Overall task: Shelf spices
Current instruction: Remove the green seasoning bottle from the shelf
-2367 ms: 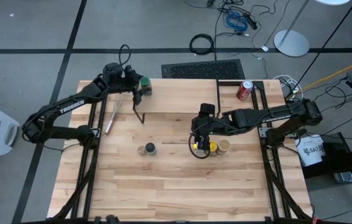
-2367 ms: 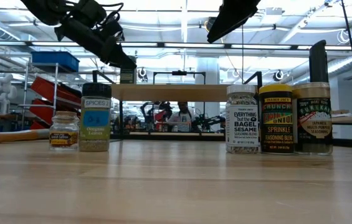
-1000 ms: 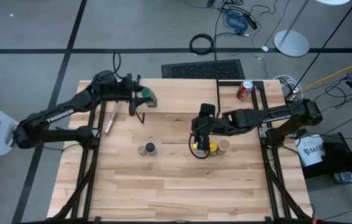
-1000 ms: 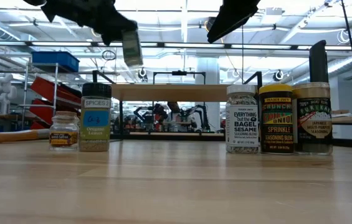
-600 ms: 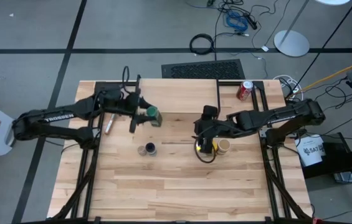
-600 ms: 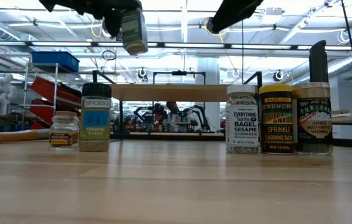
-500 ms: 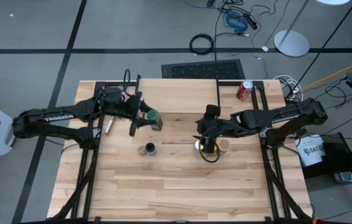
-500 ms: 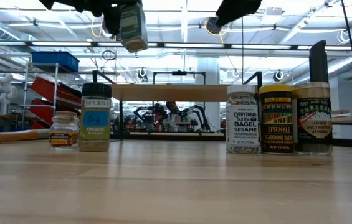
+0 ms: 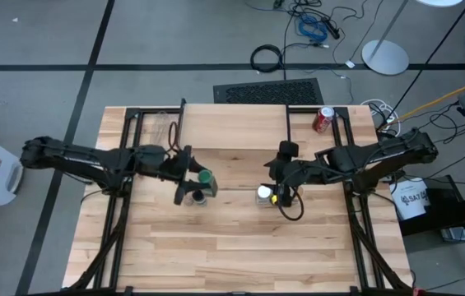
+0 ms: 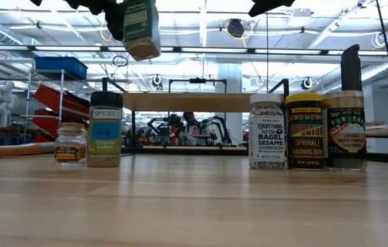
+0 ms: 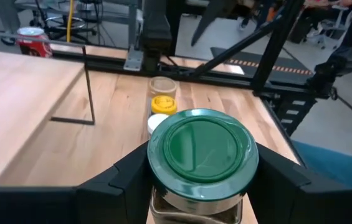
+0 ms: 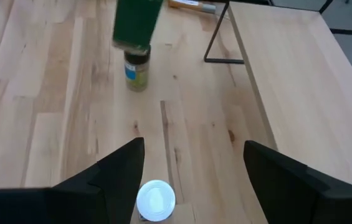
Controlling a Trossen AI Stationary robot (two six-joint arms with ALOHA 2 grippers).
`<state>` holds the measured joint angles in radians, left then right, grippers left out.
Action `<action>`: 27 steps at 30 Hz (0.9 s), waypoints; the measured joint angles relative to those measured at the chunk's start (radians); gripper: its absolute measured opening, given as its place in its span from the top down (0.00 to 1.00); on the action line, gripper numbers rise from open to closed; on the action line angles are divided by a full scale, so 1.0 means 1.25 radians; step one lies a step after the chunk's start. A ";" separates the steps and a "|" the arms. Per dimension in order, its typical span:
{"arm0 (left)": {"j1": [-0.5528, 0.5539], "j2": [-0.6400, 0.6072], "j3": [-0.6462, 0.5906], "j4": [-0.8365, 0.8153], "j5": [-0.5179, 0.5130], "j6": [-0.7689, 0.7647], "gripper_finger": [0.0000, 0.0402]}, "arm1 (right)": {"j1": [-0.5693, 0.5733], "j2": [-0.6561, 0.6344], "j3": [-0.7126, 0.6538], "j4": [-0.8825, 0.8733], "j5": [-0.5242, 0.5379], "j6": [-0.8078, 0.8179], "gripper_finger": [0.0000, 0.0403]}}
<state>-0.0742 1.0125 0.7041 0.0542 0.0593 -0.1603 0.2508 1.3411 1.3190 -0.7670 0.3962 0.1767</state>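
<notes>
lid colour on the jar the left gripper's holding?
Green. The jar in the left gripper shows it best in the left wrist view.

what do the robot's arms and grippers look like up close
Both arms are dark, slim and jointed, each with a black cable looping near the wrist. The left gripper has broad, flat, matte black fingers with angular edges. The right gripper has the same wide, black, wedge-shaped fingers.

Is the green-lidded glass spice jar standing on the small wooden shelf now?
No, the left claw holds the green-lidded glass spice jar in the air, above the table.
</notes>
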 joint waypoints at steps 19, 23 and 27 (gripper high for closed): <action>-0.159 0.240 0.000 0.191 -0.191 -0.036 0.48 | 0.005 0.000 0.000 -0.050 -0.001 0.071 0.35; -0.190 0.297 0.000 0.223 -0.236 -0.054 0.48 | 0.005 0.000 0.000 -0.050 0.000 0.067 0.35; -0.215 0.347 0.000 0.270 -0.253 -0.057 0.48 | 0.005 0.000 0.000 -0.049 0.000 0.061 0.35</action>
<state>-0.3433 1.4458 0.7036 0.3923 -0.2572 -0.2311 0.2573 1.3415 1.3193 -0.8285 0.3958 0.2531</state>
